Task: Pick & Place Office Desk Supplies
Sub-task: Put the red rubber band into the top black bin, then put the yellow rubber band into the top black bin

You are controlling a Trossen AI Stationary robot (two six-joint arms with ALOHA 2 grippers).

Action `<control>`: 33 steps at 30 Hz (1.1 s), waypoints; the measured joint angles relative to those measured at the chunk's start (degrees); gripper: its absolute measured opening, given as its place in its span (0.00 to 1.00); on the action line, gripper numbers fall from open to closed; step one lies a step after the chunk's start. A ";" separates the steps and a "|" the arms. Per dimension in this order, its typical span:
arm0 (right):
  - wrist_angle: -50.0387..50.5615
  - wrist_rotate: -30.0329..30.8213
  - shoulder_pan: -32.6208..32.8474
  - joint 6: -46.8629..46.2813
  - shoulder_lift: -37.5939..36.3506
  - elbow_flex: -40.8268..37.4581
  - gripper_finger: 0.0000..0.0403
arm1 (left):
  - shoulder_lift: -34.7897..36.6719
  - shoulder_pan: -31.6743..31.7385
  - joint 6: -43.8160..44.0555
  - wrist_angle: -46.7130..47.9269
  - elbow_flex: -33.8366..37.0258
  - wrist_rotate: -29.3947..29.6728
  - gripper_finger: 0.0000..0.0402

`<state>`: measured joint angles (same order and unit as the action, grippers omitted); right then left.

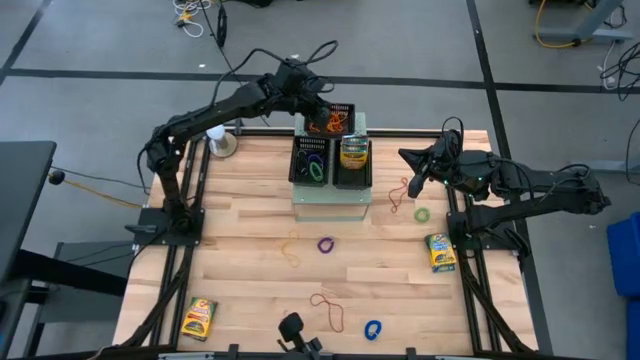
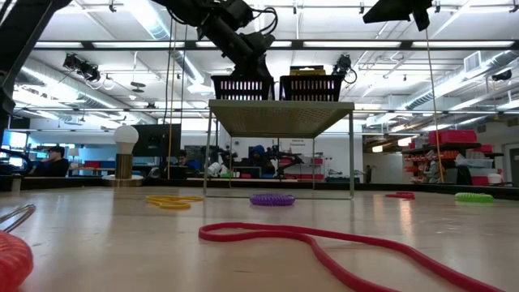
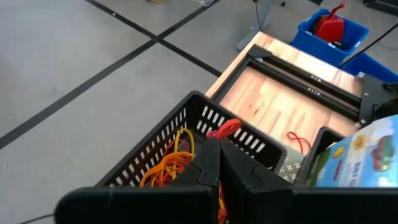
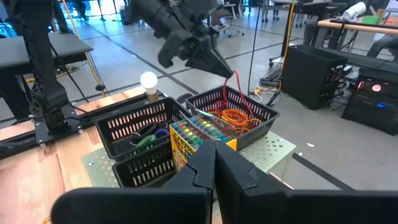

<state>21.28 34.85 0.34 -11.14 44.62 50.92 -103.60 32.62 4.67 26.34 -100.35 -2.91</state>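
My left gripper (image 1: pixel 326 108) is over the far black mesh tray (image 4: pixel 261 115), shut on a red rubber band (image 4: pixel 231 93). That tray holds a heap of orange rubber bands (image 3: pixel 168 165). A second tray (image 4: pixel 134 127) has purple and green loops, and a third holds a crayon box (image 1: pixel 352 152). The trays stand on a pale-green perforated stand (image 1: pixel 330 200). My right gripper (image 1: pixel 413 180) waits shut at the table's right, holding nothing. On the table lie crayon boxes (image 1: pixel 440 252) (image 1: pixel 198 318), a purple loop (image 1: pixel 326 244), a green loop (image 1: pixel 422 214), a blue loop (image 1: pixel 373 328) and red bands (image 1: pixel 400 190) (image 1: pixel 330 308). My left gripper pinches the red rubber band's upper end (image 3: pixel 225 129) between its two fingertips (image 4: pixel 222 67). The fingers slant downward, coming from the table's left. The band hangs below them, its lower part (image 4: pixel 229 111) reaching down among the orange bands in the far tray.
A round white lamp on a wooden base (image 1: pixel 217 137) stands at the table's far left. A yellow band (image 1: pixel 290 245) lies left of the purple loop. Black frame rails run along both table sides.
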 joint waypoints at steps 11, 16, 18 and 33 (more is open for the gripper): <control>0.04 0.09 0.01 0.02 0.00 0.00 0.02 | -3.64 0.72 -2.49 0.70 0.02 2.58 0.01; 0.13 0.94 0.00 0.05 0.00 0.00 0.02 | -4.75 0.90 -3.56 2.79 0.15 5.52 0.03; 0.35 0.96 0.01 0.29 0.00 0.00 0.02 | -4.57 0.65 -5.21 2.48 0.08 6.58 0.06; 0.48 1.05 0.00 0.46 0.00 0.00 0.02 | 0.57 1.22 -9.86 14.99 0.05 7.07 0.39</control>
<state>21.76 35.90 0.34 -10.68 44.62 50.92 -103.03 33.85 -5.19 41.34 -100.31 4.16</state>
